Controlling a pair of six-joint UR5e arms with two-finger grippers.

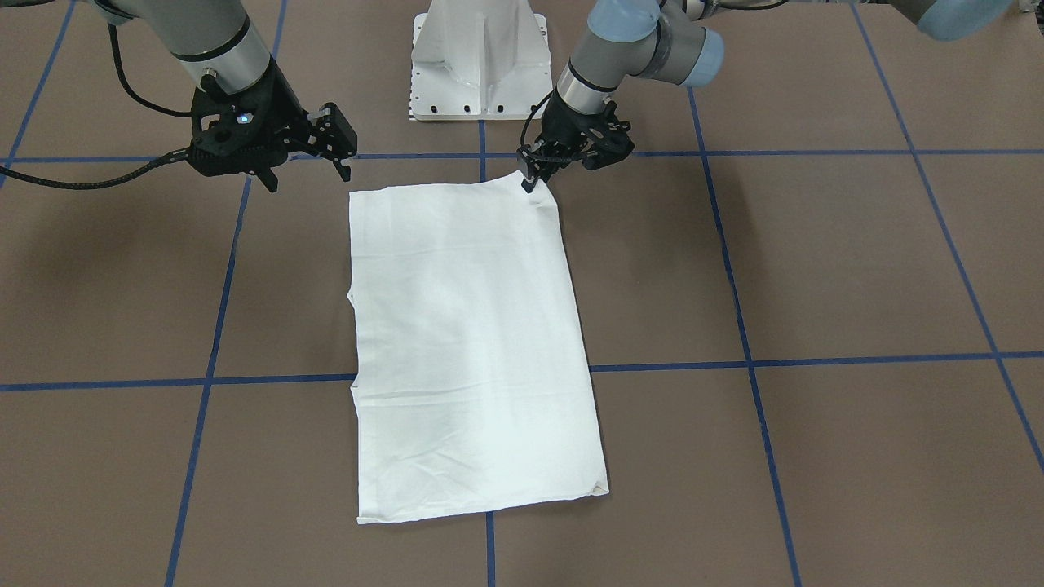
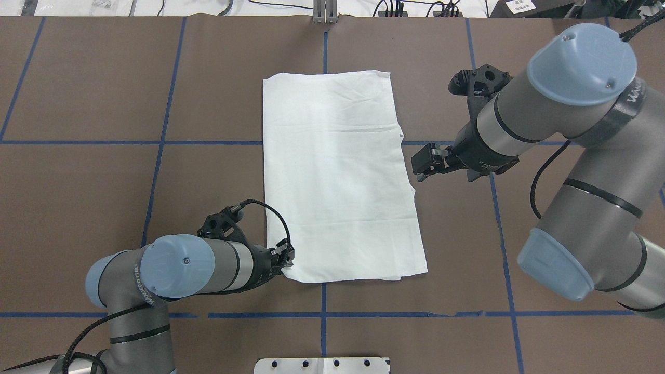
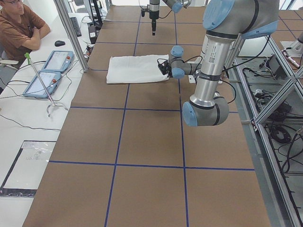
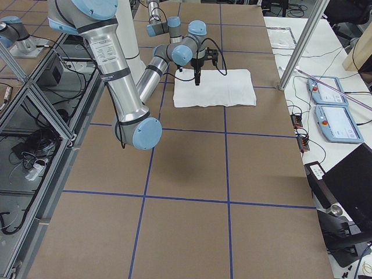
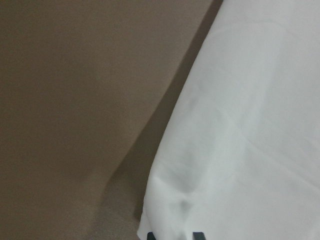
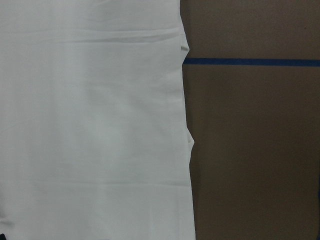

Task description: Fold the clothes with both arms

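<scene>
Shirt (image 2: 337, 171), flat mid-table (image 2: 104, 208), is about to be pinched at near L corner by L gripper (image 2: 287, 258); R gripper (image 2: 423, 166), held agape off R edge, should be clamped on near R corner before lift.

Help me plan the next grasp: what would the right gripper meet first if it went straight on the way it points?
Probably the white T-shirt, near its edge on the robot's right: the right gripper hangs open above it, pointing down. Depth is unclear; it could land on the table beside.
</scene>
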